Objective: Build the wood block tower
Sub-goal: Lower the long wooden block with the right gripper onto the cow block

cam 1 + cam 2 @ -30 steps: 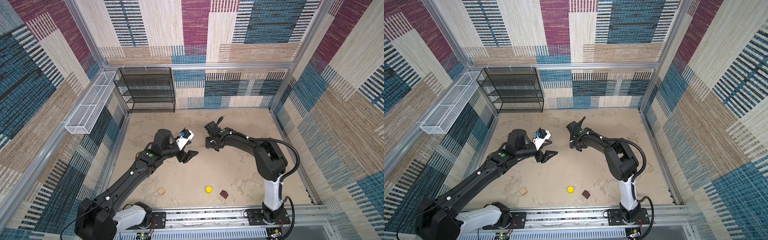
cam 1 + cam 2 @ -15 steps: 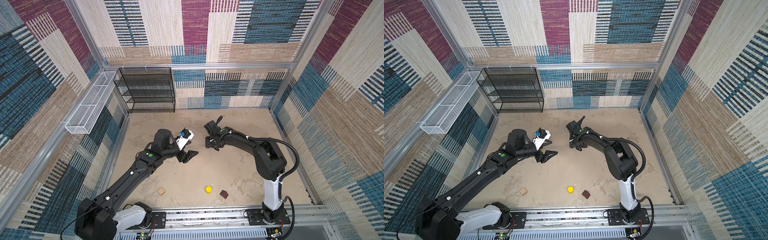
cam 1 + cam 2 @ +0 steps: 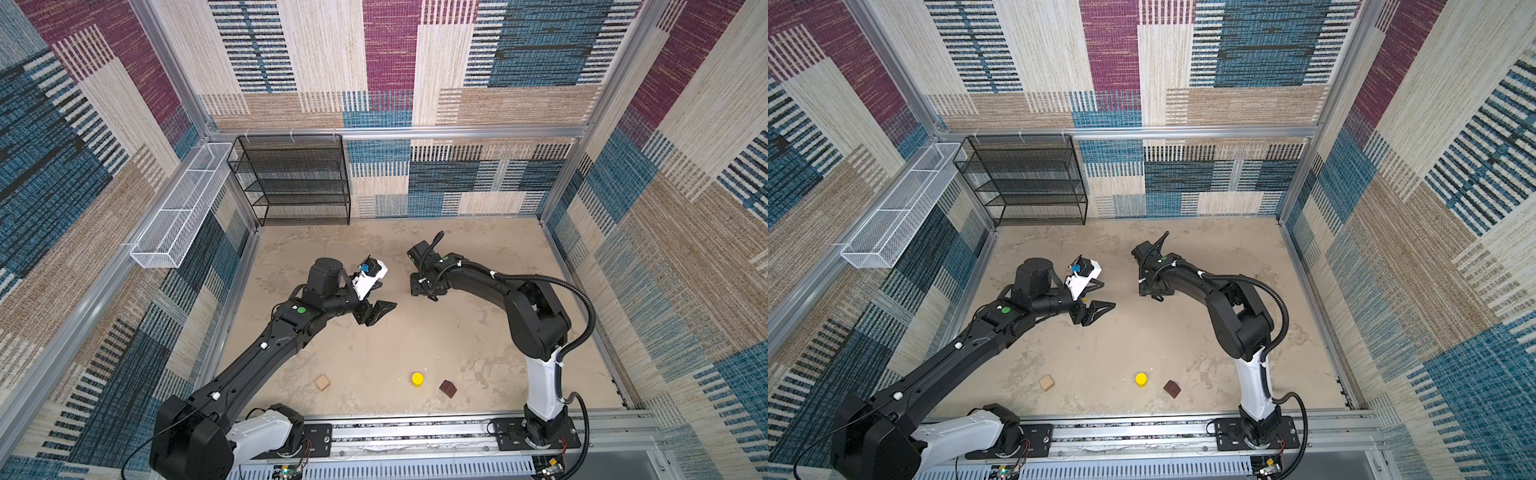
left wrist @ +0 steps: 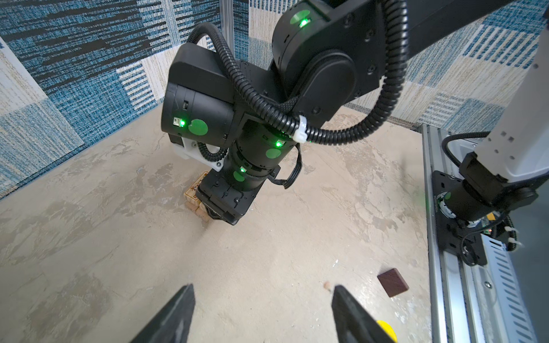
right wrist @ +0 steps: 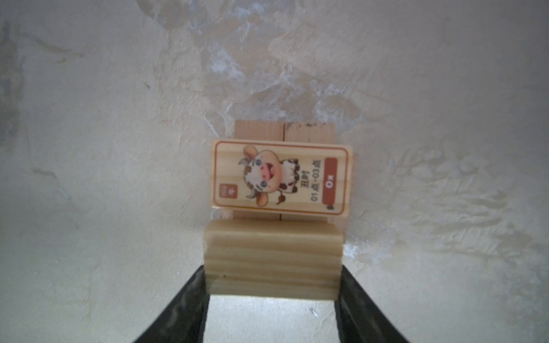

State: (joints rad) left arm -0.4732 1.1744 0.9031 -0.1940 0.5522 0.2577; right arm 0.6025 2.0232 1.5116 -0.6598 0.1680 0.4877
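Right wrist view: the right claw (image 5: 271, 277) grips a plain plank (image 5: 271, 255) by its ends. Just beyond it, the Ox-printed plank (image 5: 280, 176) tops the wood block tower (image 5: 258, 129). Elsewhere the left claw (image 4: 263, 289) gapes wide and empty, with the yellow cylinder (image 4: 386, 329) beside one finger and the dark brown block (image 4: 392, 282) farther off.

A black mesh shelf (image 3: 291, 178) stands at the back, a white wire basket (image 3: 178, 216) hanging nearby.

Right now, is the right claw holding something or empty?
Holding: the right gripper clamps a plain plank by its sides, beside the ox-printed plank.
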